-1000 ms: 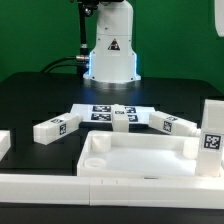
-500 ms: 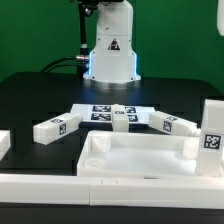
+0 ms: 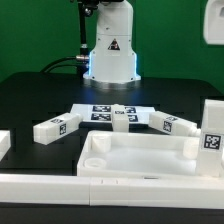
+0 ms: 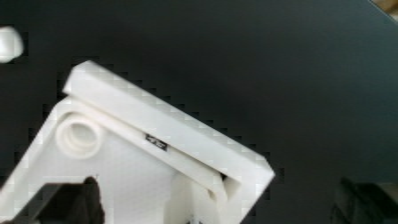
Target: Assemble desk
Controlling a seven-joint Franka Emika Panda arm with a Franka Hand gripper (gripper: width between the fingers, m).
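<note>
The desk panel [image 3: 136, 141] is a white tray-like board with a raised rim, lying at the front of the black table. In the wrist view one corner of it [image 4: 164, 115] shows from above, with a round socket [image 4: 80, 135]. My gripper [image 4: 217, 205] hangs above that corner, open and empty, its dark fingertips [image 4: 68, 200] far apart. In the exterior view only a white part of the arm [image 3: 212, 22] shows at the top right. Three tagged white legs lie behind the panel: one to the left [image 3: 57, 127], one in the middle [image 3: 121, 117], one to the right [image 3: 170, 125].
The marker board [image 3: 97, 112] lies under the middle leg, before the white robot pedestal [image 3: 110, 55]. A white upright block with a tag [image 3: 210, 128] stands at the exterior view's right. A long white bar [image 3: 90, 186] runs along the front edge.
The white arm part at the exterior view's top right has come down further into the picture. The panel and legs have not moved.
</note>
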